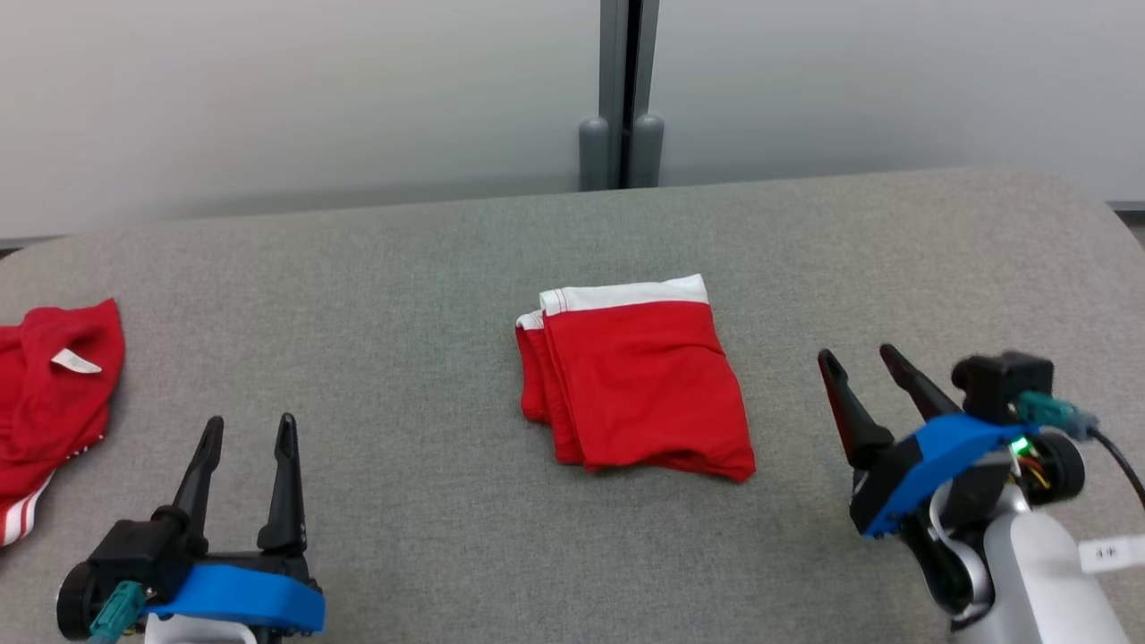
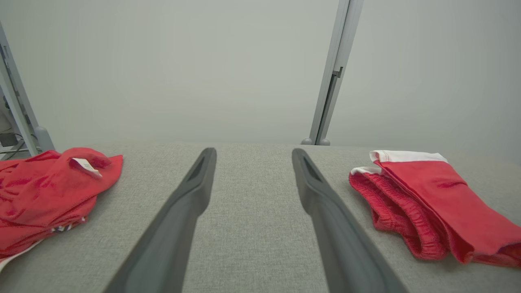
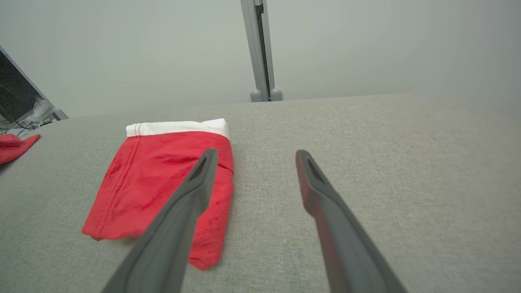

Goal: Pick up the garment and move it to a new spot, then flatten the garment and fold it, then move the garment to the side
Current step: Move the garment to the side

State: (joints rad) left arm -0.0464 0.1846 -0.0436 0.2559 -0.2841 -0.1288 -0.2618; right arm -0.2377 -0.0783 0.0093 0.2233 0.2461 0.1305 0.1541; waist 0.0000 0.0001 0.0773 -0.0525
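The folded red shorts (image 1: 635, 380) lie near the middle of the grey fabric-covered table (image 1: 402, 259), white waistband (image 1: 626, 293) toward the far edge, in a compact rectangle of several layers. Judging by that neat shape, flattening and folding look done, and moving the bundle to the side is what remains.

The right gripper (image 1: 856, 353) hovers just beside the shorts on their right, fingers spread wide and empty, tilted toward them, which would suit a reach for the near edge. The left gripper (image 1: 250, 420) hangs well apart at the lower left, also spread wide with nothing between its fingers.

A second, crumpled red garment (image 1: 54, 394) with a white label (image 1: 76, 360) sits at the table's left edge, possibly marking the side pile.

The left wrist view reveals the ruffled, stacked fold edges (image 2: 390, 207), so a grip there must catch every layer. The right wrist view shows a stitched side seam (image 3: 122, 179); a finger overlaps the cloth there, yet the head view shows them apart.
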